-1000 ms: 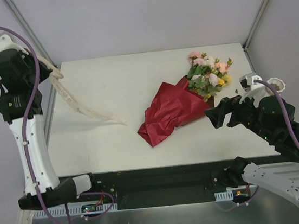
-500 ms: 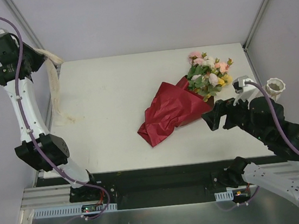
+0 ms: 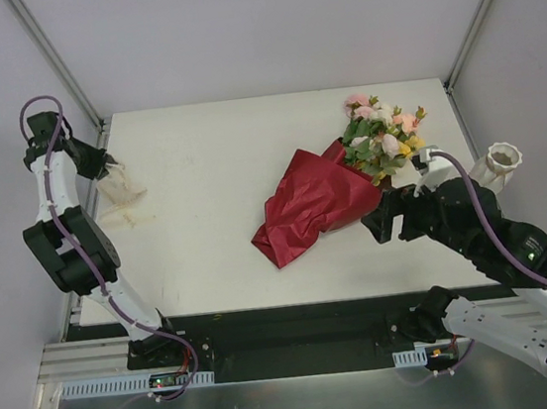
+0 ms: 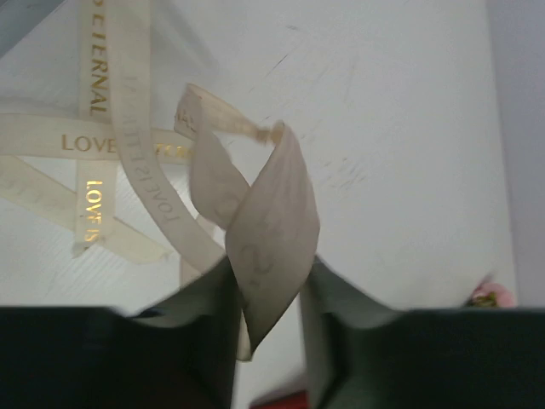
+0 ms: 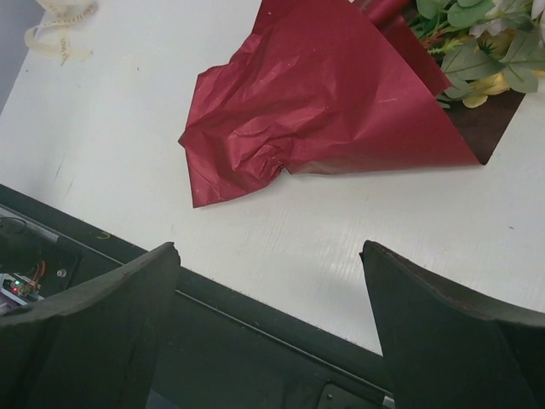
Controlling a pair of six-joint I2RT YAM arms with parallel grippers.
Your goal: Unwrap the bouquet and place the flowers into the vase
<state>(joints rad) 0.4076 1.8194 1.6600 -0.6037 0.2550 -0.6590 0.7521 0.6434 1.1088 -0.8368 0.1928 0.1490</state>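
Right gripper (image 5: 268,253): wide jaws, bare table (image 5: 102,128) between; bouquet (image 5: 332,94) directly ahead obstructs. Left gripper (image 4: 268,281): ribbon (image 4: 272,213) being let go between opening jaws, open table beyond.

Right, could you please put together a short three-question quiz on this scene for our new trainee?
1. True or false: the bouquet lies wrapped on the table.
2. What does the left pincer pinch? A) the cream ribbon; B) a rose stem; C) nothing.
3. Fill in: the right pincer, beside the bouquet and holding nothing, is ____.

Key: 1 true; 2 C; 3 open.
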